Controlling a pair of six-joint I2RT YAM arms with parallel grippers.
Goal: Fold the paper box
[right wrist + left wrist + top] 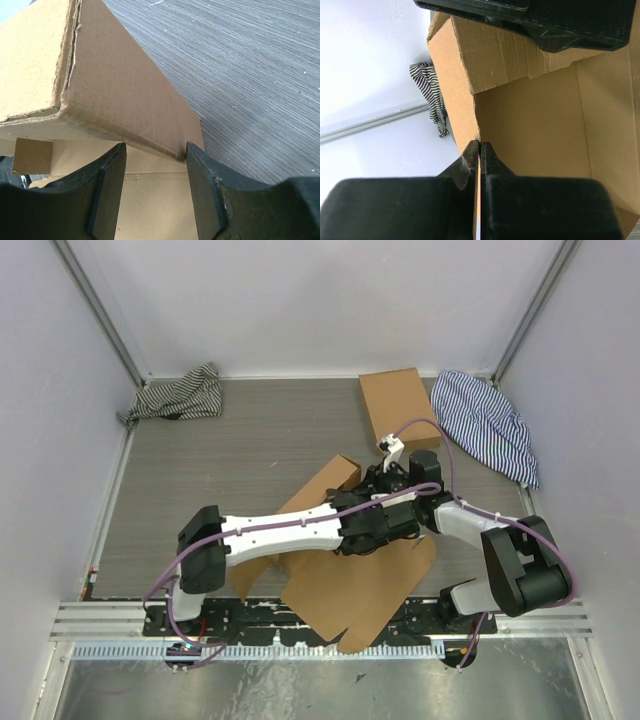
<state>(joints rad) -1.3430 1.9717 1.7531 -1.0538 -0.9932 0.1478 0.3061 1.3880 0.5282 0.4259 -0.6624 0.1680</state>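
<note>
Mid-fold, the left gripper (479, 146) pinched a raised wall of the box (350, 590); the right gripper (155, 150), spread, straddled another wall, probably to close next.

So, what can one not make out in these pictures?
Top view: the arms hide the middle of the paper box.
Left wrist view: the left end effector hides the wall edge it pinches.
Right wrist view: the frame cuts off the box beyond the right end effector.
</note>
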